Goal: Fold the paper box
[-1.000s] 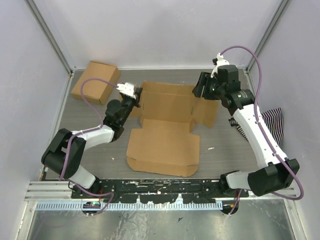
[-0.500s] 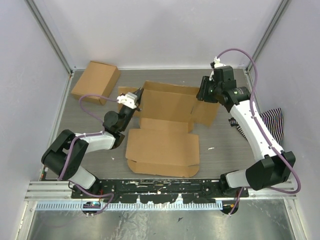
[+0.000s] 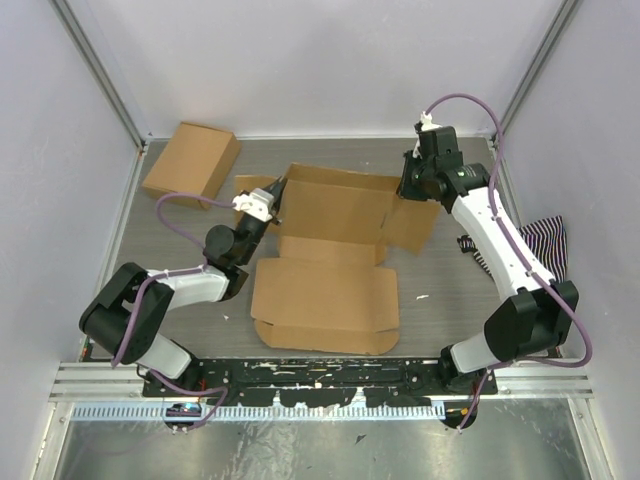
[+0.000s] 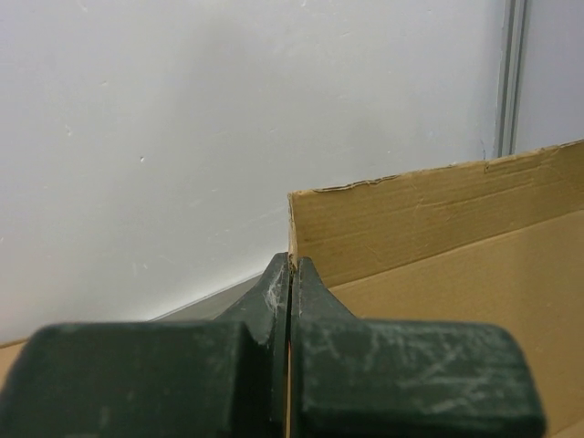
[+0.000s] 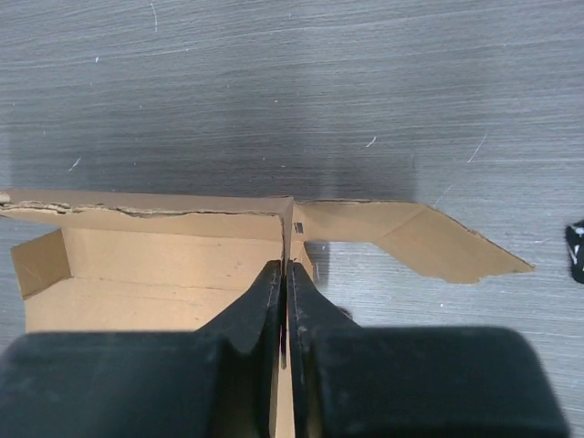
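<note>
Paper box point(image 3: 330, 250) is located mid-table point(image 3: 440, 310) and is partly formed: the rear wall is raised and the front lid panel lies flat toward the arm bases. Left gripper point(image 4: 290, 266) is clamped on the left wall edge, right gripper point(image 5: 286, 272) on the right one. Lid closing and tab tucking are judged outstanding. No print or label is seen.
</note>
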Motion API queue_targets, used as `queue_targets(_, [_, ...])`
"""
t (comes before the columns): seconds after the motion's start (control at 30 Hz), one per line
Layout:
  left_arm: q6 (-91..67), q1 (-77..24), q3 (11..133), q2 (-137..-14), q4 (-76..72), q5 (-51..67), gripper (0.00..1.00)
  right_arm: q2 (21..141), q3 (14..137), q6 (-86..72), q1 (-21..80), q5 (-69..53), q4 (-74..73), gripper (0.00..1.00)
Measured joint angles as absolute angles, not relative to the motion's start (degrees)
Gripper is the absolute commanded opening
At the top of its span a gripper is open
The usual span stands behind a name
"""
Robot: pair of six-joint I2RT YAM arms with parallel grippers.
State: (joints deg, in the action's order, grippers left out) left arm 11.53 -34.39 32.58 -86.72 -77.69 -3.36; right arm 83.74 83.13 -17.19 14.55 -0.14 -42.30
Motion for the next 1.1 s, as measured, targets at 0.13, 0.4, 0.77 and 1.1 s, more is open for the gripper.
queue_targets(0.13, [10.6, -34.5, 32.6, -86.7, -77.8, -4.7, 0.42, 84.3, 82.9, -16.9, 14.5, -0.3, -42.0, 0.01])
queue_targets(0.4, [4.4, -34.7, 32.5, -78.1, -70.5, -7.9, 0.41, 80.4, 72.4, -16.8, 14.7, 2.3, -32.4, 0.01])
queue_targets(0.77, [-1.1, -34.7, 51.6, -66.6, -21.0, -9.7, 0.36, 69.7, 54.3, -17.0, 16.9, 7.5, -13.2, 0.01])
queue_targets(1.1, [-6.6, -34.7, 55.2, -70.8, -1.6, -4.4, 0.33, 60.3, 43.1, -15.9, 20.1, 9.5, 1.0, 0.01])
